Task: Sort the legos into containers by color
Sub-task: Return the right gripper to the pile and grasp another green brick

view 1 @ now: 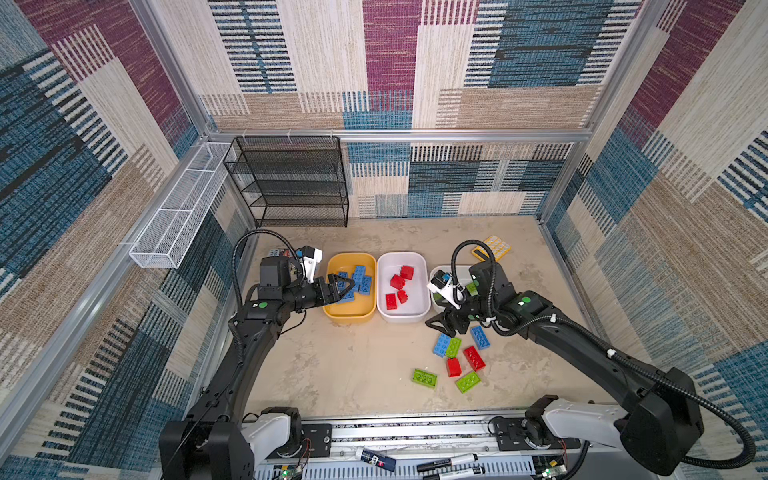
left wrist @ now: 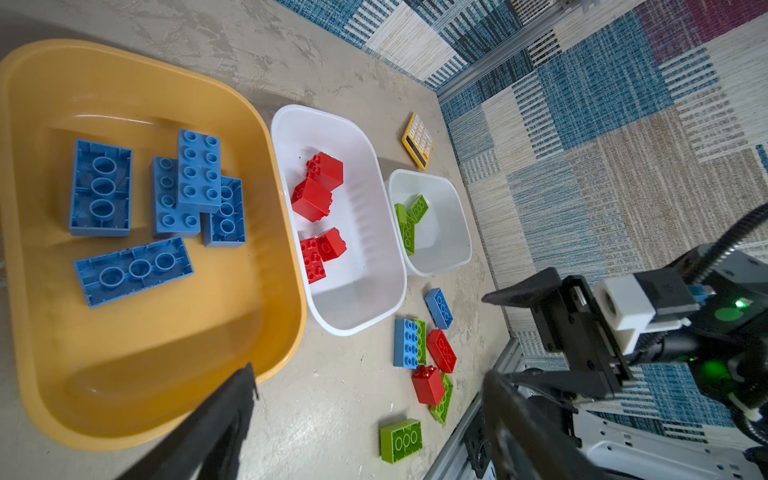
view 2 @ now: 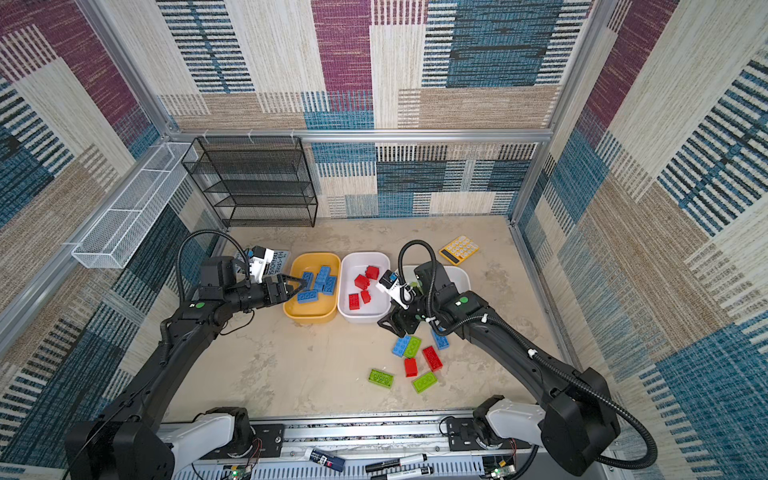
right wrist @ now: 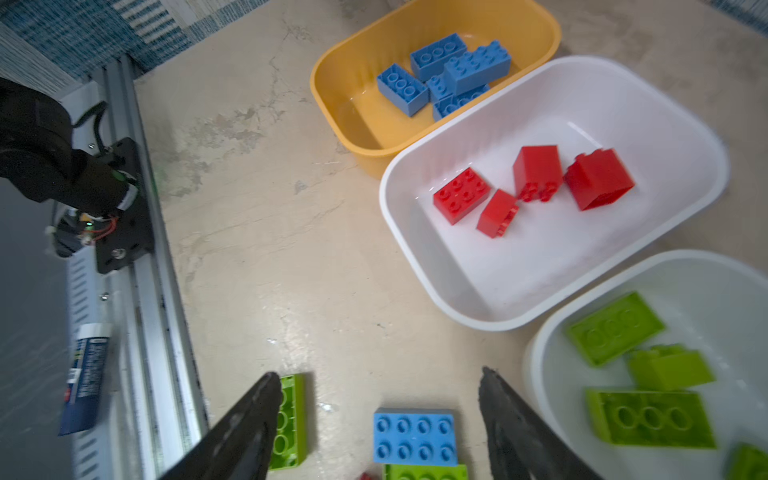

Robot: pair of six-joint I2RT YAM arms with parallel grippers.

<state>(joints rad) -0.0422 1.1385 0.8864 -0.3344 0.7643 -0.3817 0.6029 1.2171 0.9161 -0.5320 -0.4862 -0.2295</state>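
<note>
Bricks [view 1: 473, 357] left to sort lie under the right gripper [right wrist: 379, 374], its fingers [right wrist: 249, 415] open and empty astride a blue brick [right wrist: 415, 436] whose long side runs finger to finger; the left gripper [view 1: 347, 286], open too, hangs farther off over the yellow tub [view 1: 351, 318].

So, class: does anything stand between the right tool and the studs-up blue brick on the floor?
Nothing visible does. The right tool hangs open near the blue brick, with only bare space between them; a lime green brick merely lies against its side.
</note>
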